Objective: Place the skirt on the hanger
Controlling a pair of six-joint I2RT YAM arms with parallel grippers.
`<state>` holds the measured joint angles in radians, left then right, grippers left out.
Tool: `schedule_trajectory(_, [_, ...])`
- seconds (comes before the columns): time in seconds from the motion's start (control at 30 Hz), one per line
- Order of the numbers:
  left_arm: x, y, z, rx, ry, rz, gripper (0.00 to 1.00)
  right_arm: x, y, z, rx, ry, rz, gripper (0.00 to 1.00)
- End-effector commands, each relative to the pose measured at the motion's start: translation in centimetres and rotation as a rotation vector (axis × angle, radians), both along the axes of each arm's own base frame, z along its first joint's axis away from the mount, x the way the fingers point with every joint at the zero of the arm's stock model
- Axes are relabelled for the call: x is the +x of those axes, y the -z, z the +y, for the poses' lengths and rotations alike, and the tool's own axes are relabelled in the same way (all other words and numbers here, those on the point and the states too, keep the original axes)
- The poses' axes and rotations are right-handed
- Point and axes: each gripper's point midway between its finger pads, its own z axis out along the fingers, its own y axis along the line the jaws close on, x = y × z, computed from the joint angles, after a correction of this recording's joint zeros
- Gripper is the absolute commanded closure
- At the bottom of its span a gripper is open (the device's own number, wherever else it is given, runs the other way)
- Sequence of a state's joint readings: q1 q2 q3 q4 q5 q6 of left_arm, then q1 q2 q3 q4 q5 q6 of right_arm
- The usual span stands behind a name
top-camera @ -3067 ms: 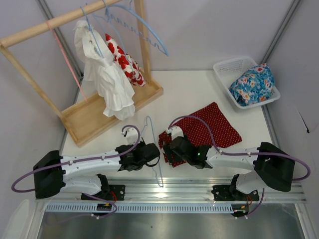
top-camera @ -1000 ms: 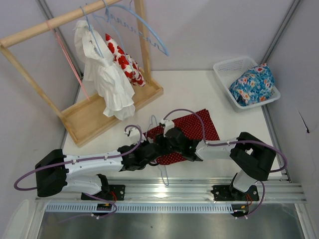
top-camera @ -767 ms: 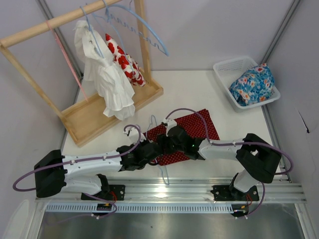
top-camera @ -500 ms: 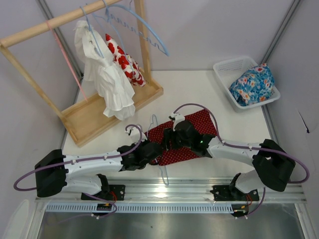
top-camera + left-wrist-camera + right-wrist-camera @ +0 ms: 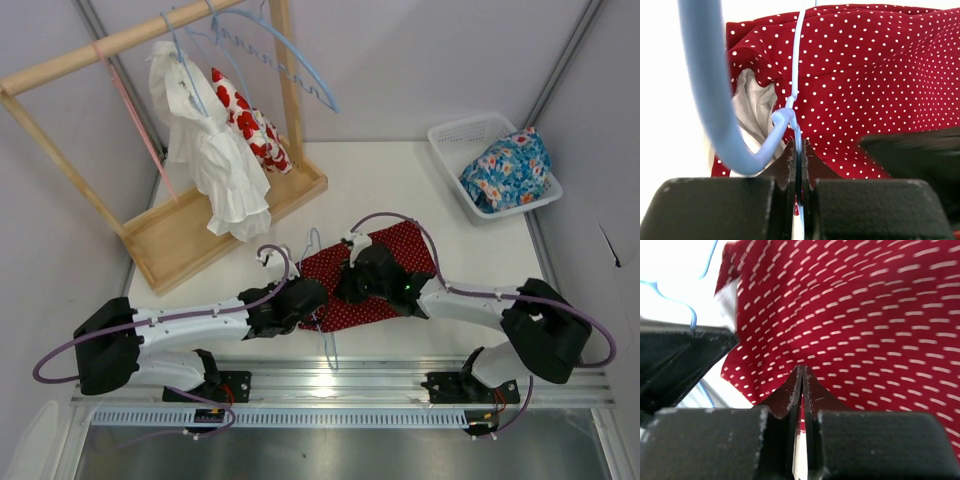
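Since three seconds ago, the dark red polka-dot fabric skirt (image 5: 398, 248) has been dragged leftward along the near edge of the desk (image 5: 400, 180). It now lies bunched near the middle of that edge instead of spread flat toward the right. The right arm has reached further in over it, and its open claw has since closed.

The thin pale-blue wire hanger (image 5: 798, 55) lies on the desk just left of the skirt, its hook at the left claw and its two shoulder ends toward the far and near edges. One slim wire of it crosses the skirt's left border, where a patch of white lining (image 5: 752, 105) shows at the open waist. The left claw (image 5: 799, 150) is closed tight on the hanger wire just below the hook's base, pinning it in place. The right claw (image 5: 800, 374) is shut as well, with nothing between its tips, close to the skirt's left part and near the other claw.

To my eye the step in hand is working the skirt's waist onto the hanger frame, and it looks only partly done. Next, the right claw likely has to take hold of the fabric and draw it along the wire while the left one keeps the hanger from sliding or twisting. The wire is thin and the cloth is loose, so a light, steady pull seems wiser than a sharp tug.
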<state>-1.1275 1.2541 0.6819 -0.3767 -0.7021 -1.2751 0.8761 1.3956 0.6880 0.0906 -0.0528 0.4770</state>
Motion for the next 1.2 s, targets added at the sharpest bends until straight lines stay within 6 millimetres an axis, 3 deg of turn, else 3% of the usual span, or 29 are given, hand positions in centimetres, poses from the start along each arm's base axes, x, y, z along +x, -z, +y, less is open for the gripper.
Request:
schedule_trajectory(0.0, [1.0, -2.4, -1.1, -0.05, 0.002, -0.044, 1.0, -1.8, -1.6, 4.7, 0.138, -0.174, -0.036, 0.97])
schedule_trajectory(0.03, [0.9, -2.3, -1.0, -0.047, 0.006, -0.044, 1.0, -2.1, -0.7, 5.7, 0.139, -0.203, -0.029, 0.97])
schedule_trajectory(0.23, [0.5, -1.9, -0.7, -0.036, 0.016, -0.031, 1.0, -2.6, 0.2, 9.9, 0.232, -0.314, 0.036, 1.0])
schedule_trajectory(0.47, [0.2, -1.4, -0.1, -0.027, 0.019, -0.024, 1.0, -3.0, 1.1, 12.0, 0.29, -0.373, 0.099, 1.0])
schedule_trajectory(0.6, [0.1, -1.6, 0.5, -0.018, 0.011, -0.032, 1.0, -2.3, 1.0, 12.2, 0.298, -0.358, 0.099, 1.0])
schedule_trajectory(0.7, [0.1, -1.5, 0.8, -0.013, 0.011, -0.033, 1.0, -1.3, 0.4, 11.0, 0.283, -0.301, 0.091, 1.0])
schedule_trajectory(0.8, [0.0, -1.2, 0.7, -0.003, 0.024, -0.026, 1.0, 0.9, 0.0, 8.7, 0.224, -0.216, 0.065, 0.99])
schedule_trajectory(0.87, [-0.1, -0.9, 0.6, 0.013, 0.037, -0.022, 1.0, 2.6, -1.6, 7.3, 0.182, -0.171, -0.011, 0.92])
schedule_trajectory(0.9, [0.0, -0.8, 0.5, 0.029, 0.043, -0.018, 1.0, 2.6, -1.3, 6.4, 0.133, -0.155, 0.004, 0.91])
schedule_trajectory(0.93, [0.0, -0.7, 0.3, 0.036, 0.053, -0.015, 1.0, 3.1, -3.0, 6.1, 0.136, -0.143, -0.031, 0.9])
schedule_trajectory(1.07, [0.3, -1.2, -0.5, 0.054, 0.084, -0.027, 1.0, 4.1, -4.3, 3.2, 0.069, -0.072, -0.065, 0.89])
schedule_trajectory(1.17, [0.6, -1.4, -1.1, 0.081, 0.119, -0.033, 1.0, 4.4, -3.7, 0.1, -0.034, -0.006, -0.116, 0.89])
